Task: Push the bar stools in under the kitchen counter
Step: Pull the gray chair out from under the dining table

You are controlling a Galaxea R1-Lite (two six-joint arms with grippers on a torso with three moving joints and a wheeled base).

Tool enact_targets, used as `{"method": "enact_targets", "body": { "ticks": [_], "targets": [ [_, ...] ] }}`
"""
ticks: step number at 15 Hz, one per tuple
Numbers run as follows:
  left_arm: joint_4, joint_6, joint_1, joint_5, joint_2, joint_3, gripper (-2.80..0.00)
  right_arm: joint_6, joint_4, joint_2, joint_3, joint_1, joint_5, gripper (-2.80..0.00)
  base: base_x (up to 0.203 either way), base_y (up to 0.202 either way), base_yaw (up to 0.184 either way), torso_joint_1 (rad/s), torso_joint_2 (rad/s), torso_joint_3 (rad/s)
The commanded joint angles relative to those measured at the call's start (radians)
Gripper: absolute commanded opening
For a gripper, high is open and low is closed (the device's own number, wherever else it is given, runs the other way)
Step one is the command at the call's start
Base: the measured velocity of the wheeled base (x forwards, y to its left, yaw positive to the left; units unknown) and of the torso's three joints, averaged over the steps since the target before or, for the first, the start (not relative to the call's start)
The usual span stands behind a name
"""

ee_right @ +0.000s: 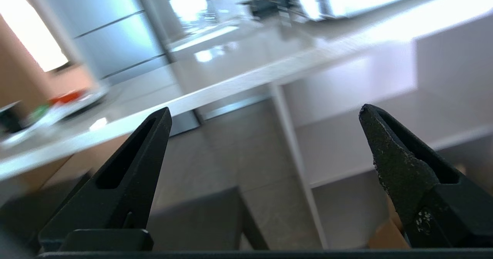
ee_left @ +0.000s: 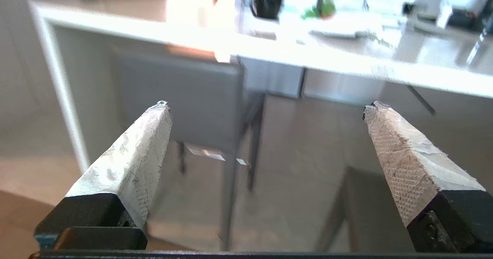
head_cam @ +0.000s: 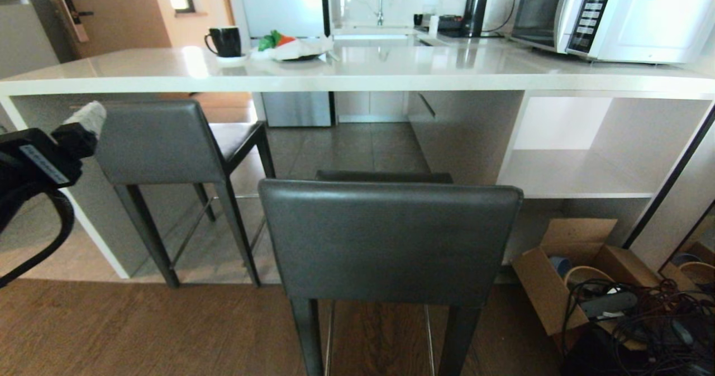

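Note:
Two dark grey bar stools stand before the off-white kitchen counter [head_cam: 357,68]. The left stool [head_cam: 159,141] has its seat under the slab, its backrest at the counter's edge. The near stool [head_cam: 391,239] stands out from the counter, its backrest facing me. My left gripper [head_cam: 78,127] hovers at the far left, beside the left stool's backrest and apart from it. In the left wrist view this gripper [ee_left: 265,105] is open and empty, aimed at the left stool [ee_left: 181,97]. My right gripper [ee_right: 265,112] is open and empty, out of the head view.
A black mug [head_cam: 225,41], a plate of food [head_cam: 296,49], a kettle [head_cam: 475,13] and a microwave [head_cam: 614,13] sit on the counter. An open white shelf [head_cam: 570,169] fills its right end. A cardboard box [head_cam: 564,275] and tangled cables lie on the floor at the right.

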Motion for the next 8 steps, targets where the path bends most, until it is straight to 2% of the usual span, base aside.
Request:
{"method": "enact_targets", "body": {
  "ticks": [1,3,5,8],
  "targets": [
    [0.014,0.034,0.063,0.001,-0.150,0.025,0.00,-0.022,0.024,-0.196,0.053,0.010,0.056,0.00,0.000,0.000,0.000,0.000,0.00,0.000],
    [0.025,0.080,0.135,-0.003,-0.252,0.054,0.00,-0.035,0.080,-0.335,0.107,0.011,0.164,0.00,0.000,0.000,0.000,0.000,0.00,0.000],
    [0.046,0.116,0.169,-0.014,-0.356,0.062,0.00,-0.041,0.180,-0.460,0.126,0.012,0.254,0.00,0.000,0.000,0.000,0.000,0.00,0.000],
    [0.170,0.166,0.209,-0.064,-0.538,0.060,0.00,-0.011,0.252,-0.558,0.103,0.015,0.438,0.00,0.000,0.000,0.000,0.000,0.00,0.000]
  ]
}}
